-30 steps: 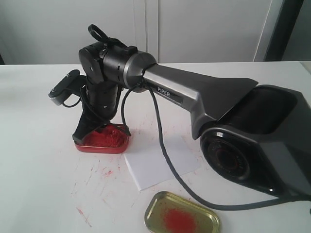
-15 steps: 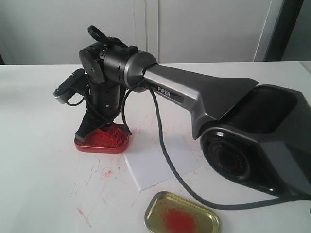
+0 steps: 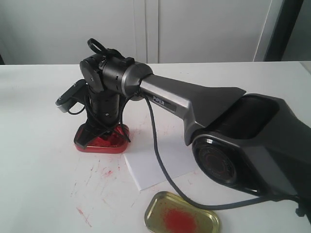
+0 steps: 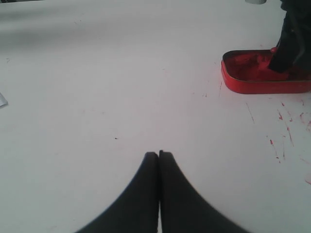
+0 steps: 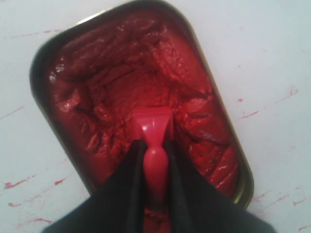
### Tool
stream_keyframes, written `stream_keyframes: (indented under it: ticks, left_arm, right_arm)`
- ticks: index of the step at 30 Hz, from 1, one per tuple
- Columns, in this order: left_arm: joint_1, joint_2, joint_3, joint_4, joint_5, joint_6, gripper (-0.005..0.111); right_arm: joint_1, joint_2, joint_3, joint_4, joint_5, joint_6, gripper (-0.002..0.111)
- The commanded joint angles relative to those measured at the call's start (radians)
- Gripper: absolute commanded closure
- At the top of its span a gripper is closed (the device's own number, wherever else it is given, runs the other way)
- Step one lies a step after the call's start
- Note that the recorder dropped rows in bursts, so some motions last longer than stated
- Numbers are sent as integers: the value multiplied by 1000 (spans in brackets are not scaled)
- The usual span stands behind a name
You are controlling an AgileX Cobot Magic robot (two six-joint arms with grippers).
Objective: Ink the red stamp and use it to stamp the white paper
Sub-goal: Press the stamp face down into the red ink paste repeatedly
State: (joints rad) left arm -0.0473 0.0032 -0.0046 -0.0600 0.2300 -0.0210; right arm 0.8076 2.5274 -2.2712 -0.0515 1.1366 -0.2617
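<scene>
Amid red ink paste (image 5: pixel 97 92), red stamp (image 5: pixel 152 131)

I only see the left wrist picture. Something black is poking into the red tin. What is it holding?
Observer: That is the right arm. Its jaws are shut on the stamp's handle.
Operator: Is the stamp in the ink?
Observer: Yes. Its base sits down in the lumpy paste inside the tin.
Operator: Where's the paper?
Observer: The paper lies flat right next to the tin and looks blank.
</scene>
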Motion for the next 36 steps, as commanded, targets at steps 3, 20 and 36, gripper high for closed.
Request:
stream_keyframes:
  ticks: [3, 20, 36]
  left_arm:
    - [4, -3, 5, -10, 3, -1, 107]
    - [4, -3, 5, -10, 3, -1, 107]
    - [4, -3, 5, -10, 3, -1, 107]
  right_arm:
    - [-11, 44, 27, 3, 45, 5, 108]
    - [-11, -99, 11, 3, -3, 58, 108]
    - [-25, -92, 11, 37, -25, 86, 108]
